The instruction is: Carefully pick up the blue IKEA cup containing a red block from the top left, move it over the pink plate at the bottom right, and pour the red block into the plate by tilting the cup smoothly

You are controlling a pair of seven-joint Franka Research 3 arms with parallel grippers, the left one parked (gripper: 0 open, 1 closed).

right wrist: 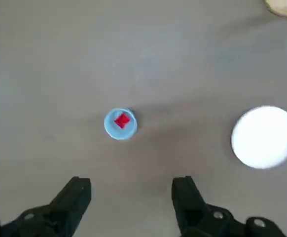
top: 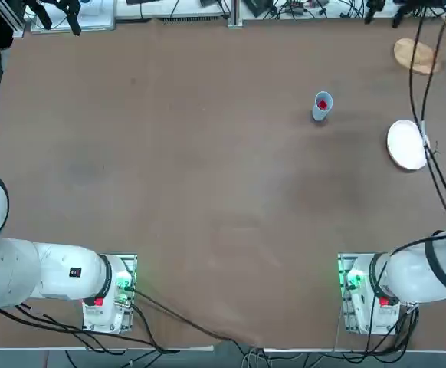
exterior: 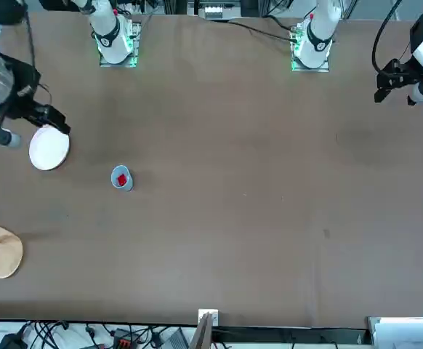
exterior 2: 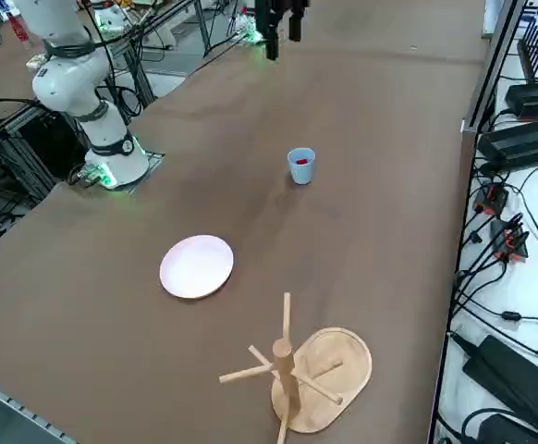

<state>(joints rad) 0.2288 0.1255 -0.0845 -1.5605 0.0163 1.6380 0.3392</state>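
Upright lt-blue cup w/ red block inside

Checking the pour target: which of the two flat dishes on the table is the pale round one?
The pink plate, plain and bare; the tan wooden dish carries an upright pegged post.

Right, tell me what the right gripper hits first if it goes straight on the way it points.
Probably bare table. The right gripper, open, points down at the brown surface just short of the blue IKEA cup holding the red block. Depth is unclear, so a slight tilt could bring it to the cup instead.
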